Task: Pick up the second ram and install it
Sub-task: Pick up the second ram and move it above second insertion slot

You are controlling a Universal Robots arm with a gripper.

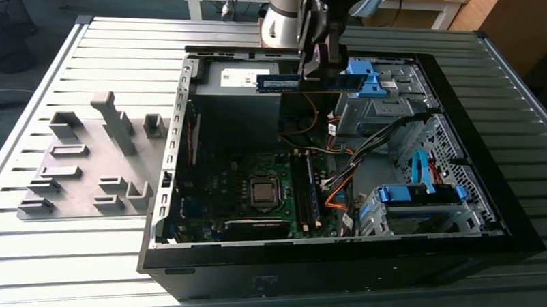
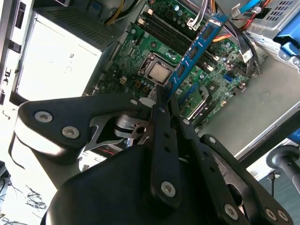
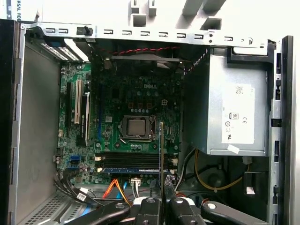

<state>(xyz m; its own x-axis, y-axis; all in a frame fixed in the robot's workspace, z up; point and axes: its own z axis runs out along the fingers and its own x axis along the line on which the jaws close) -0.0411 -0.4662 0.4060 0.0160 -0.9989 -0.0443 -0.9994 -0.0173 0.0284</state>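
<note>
Grey slatted metal table (image 1: pixel 122 42) under everything. Big open black computer case (image 1: pixel 342 268) on its middle, with flat grey plastic fixture plate with upright blocks (image 1: pixel 81 181) just beside case toward exterior view's left.

Inside case: grey box power supply (image 3: pixel 234 112) against one wall, green motherboard (image 3: pixel 140 98) on floor, long black plastic memory slots (image 3: pixel 136 159) beside square metal processor socket (image 3: pixel 136 127).

Black two-finger gripper (image 1: pixel 314 73) up over case's far edge, well above motherboard, clamped on thin blue-green circuit-board ram stick (image 1: pixel 278 83). Stick level, long axis along case's far edge, flat face toward exterior camera. Memory slots (image 1: pixel 307 192) below and nearer, running from far edge toward near edge, so judged crosswise to stick. Well apart from slots, no contact.

- **Exterior view:** good for height and gap over board.
- **First wrist view:** stick (image 3: pixel 161 145) edge-on, a thin line cutting straight across slot rows, gripper (image 3: pixel 162 197) at its base.
- **Second wrist view:** fingers (image 2: pixel 161 140) pressed flat on stick (image 2: pixel 194 49), dark chips showing along its face, slots (image 2: pixel 161 30) off beside its free end.
</note>
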